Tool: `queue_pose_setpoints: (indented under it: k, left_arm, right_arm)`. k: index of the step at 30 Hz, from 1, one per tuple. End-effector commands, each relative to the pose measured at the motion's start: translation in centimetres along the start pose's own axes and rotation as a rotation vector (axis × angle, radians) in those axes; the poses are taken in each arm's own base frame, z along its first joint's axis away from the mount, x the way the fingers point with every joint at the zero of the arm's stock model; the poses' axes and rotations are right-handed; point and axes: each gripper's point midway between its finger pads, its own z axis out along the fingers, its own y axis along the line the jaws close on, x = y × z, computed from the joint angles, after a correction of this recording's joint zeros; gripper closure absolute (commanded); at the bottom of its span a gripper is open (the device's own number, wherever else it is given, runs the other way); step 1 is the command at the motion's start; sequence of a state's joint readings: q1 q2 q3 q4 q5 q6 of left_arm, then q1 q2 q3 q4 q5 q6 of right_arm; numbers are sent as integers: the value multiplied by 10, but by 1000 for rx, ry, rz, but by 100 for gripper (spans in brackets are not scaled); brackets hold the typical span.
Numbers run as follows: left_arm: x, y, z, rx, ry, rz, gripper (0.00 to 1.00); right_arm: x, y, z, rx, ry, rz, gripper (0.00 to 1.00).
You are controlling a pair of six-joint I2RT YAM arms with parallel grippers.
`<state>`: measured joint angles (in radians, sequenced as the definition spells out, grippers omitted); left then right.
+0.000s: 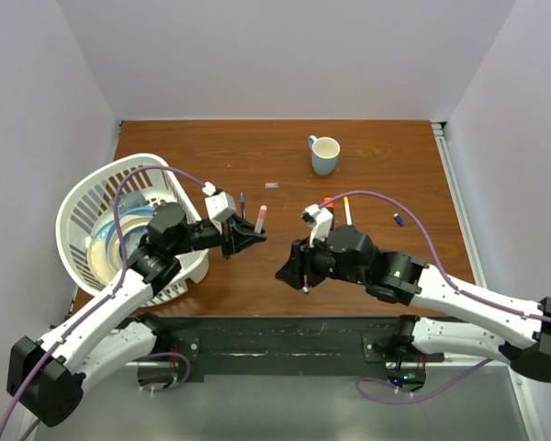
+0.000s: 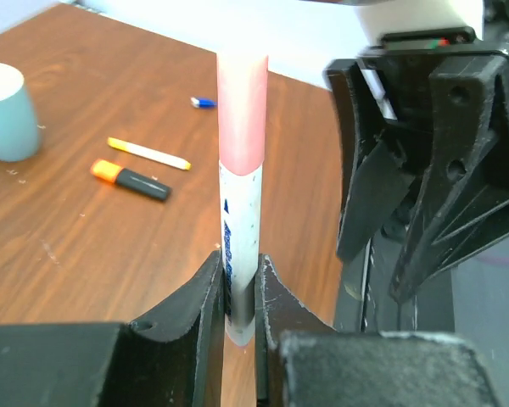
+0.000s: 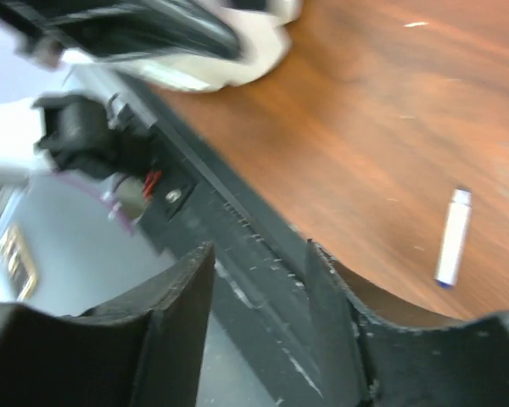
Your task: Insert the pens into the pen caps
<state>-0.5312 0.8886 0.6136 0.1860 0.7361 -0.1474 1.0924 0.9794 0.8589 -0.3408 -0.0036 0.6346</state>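
Observation:
My left gripper (image 1: 250, 235) is shut on a white pen (image 2: 240, 254) whose upper end sits in a pink cap (image 2: 242, 110); the pen stands upright above the table (image 1: 386, 156) and also shows in the top view (image 1: 260, 219). My right gripper (image 1: 289, 268) is open and empty, tilted over the table's near edge, just right of the left gripper. A white pen with a blue tip (image 3: 452, 237) lies on the wood beside the right jaws. A yellow-ended pen (image 2: 148, 153), a black highlighter with an orange end (image 2: 131, 180) and a blue cap (image 2: 203, 103) lie further back.
A white basket (image 1: 87, 197) holding plates stands at the left. A light blue mug (image 1: 324, 154) stands at the back centre. A dark purple pen (image 1: 242, 202) and a tiny cap (image 1: 272, 186) lie behind the left gripper. A black rail (image 3: 237, 229) runs along the near edge.

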Motion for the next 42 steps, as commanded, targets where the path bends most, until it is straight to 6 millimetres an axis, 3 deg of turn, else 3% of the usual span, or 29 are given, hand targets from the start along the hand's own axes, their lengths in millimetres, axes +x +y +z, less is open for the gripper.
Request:
queue_pose_setpoints:
  k: [1,3,4,5,7,8,9,10,11,13,14,16,17,19,20,22,23,24,26,31,35,40,42]
  left_arm:
    - [-48,27,0,-181,-133,-74,100]
    - [-49,37,7,-224,-132,-135,100]
    - [-48,52,9,-303,-141,-193,100]
    - [-35,67,17,-368,-104,-243,100]
    - [-28,80,28,-473,-67,-273,100]
    - [-14,86,39,-497,-28,-284,100]
    - [-15,83,50,-505,-28,-290,100]
    - [-12,92,53,-566,-36,-342,100]
    - [8,100,65,-593,13,-389,100]
    - [6,108,82,-617,25,-440,100]
    - [28,115,94,-641,84,-465,100]
    - [28,119,114,-657,116,-449,100]
    - [51,128,122,-692,173,-468,100]
    - [51,138,137,-722,165,-498,99]
    - [72,145,145,-733,206,-520,98]
    - [73,147,163,-719,202,-573,96]
    - [90,152,169,-726,231,-593,96]
    - [87,154,176,-722,219,-606,95]
    - [111,155,179,-741,272,-653,92]
    - [141,160,187,-788,331,-723,88]
    - [157,158,189,-794,365,-736,78]
    - [172,156,188,-803,389,-764,76]
    - [174,154,185,-819,386,-798,69]
  right_arm:
    - [-34,-18,-37,120,-170,30,41]
    - [-33,-24,-49,124,-205,36,36]
    - [-32,-31,-53,151,-219,38,27]
    - [-31,-38,-57,175,-232,41,22]
    - [-29,-49,-70,221,-253,66,12]
    - [-31,-57,-75,262,-275,70,10]
    - [-31,-62,-78,280,-284,69,8]
    - [-30,-68,-84,303,-295,63,7]
    - [-31,-77,-87,346,-312,62,5]
    - [-25,-88,-94,406,-308,87,2]
    - [-28,-90,-100,426,-324,105,1]
    - [-24,-93,-104,437,-313,129,1]
    - [-25,-92,-106,432,-324,142,1]
    - [-24,-90,-105,411,-328,164,1]
    - [-20,-90,-103,399,-321,160,1]
    - [-16,-88,-99,382,-305,149,1]
    - [-17,-88,-100,383,-302,155,1]
    - [-14,-91,-101,404,-287,161,1]
    - [-14,-90,-103,410,-282,159,1]
    - [-13,-96,-109,436,-279,134,1]
    - [-13,-95,-111,423,-286,117,1]
    - [-10,-98,-111,436,-271,110,1]
    - [-10,-98,-112,442,-265,104,3]
